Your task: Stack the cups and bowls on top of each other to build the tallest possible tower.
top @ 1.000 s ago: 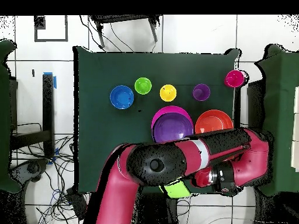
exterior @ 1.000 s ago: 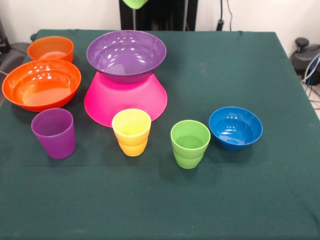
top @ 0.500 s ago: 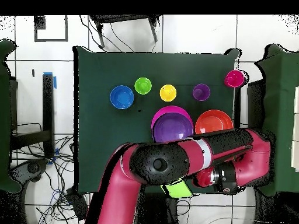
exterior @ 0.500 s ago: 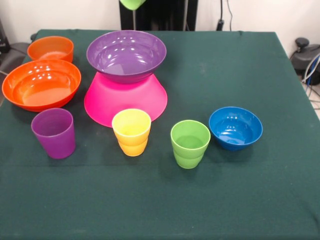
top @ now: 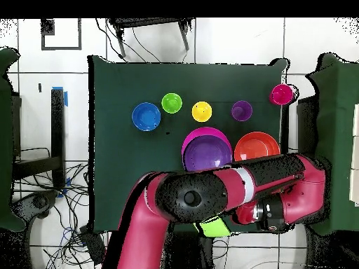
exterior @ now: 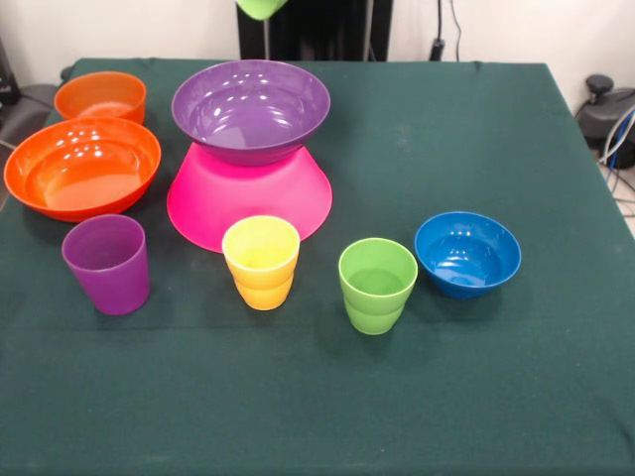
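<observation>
Front view: round glossy purple plastic bowl (exterior: 250,107) upright on inverted pink plastic bowl (exterior: 249,194), at the back, left of centre on green-clothed desk (exterior: 516,119) | lime green plastic bowl (exterior: 262,6) aloft at top edge | end effector hidden, grip unknowable | risk: off-centre release tips purple bowl.

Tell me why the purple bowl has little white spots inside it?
Front view: the spots in the purple bowl are lamp glare on glossy plastic; the large orange bowl and blue bowl shine likewise. Overhead view: the purple bowl shows no such glints, and the arm hides its near edge.
</observation>
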Robot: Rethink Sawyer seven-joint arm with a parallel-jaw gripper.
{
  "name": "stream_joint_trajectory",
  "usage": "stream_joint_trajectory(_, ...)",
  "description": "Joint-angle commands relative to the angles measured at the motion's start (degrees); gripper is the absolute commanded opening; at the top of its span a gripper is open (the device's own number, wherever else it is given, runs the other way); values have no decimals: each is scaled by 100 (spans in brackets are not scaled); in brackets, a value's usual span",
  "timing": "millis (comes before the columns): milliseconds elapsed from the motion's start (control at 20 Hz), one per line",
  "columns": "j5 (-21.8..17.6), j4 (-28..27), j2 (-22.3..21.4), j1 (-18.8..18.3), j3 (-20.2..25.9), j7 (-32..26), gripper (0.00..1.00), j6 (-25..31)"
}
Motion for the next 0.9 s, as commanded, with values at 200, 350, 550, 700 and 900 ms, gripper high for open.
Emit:
stream_joint_trajectory(200,426,-530,-117,107,966,2168,0,933)
stream_joint_trajectory(350,407,-468,-155,152,984,2163,0,936)
stream_joint_trajectory(550,376,-383,-220,239,1038,2157,0,934)
stream_joint_trajectory(700,332,-247,-319,348,1129,2165,0,967)
stream_joint_trajectory(900,264,-8,-458,518,1176,2175,0,1000)
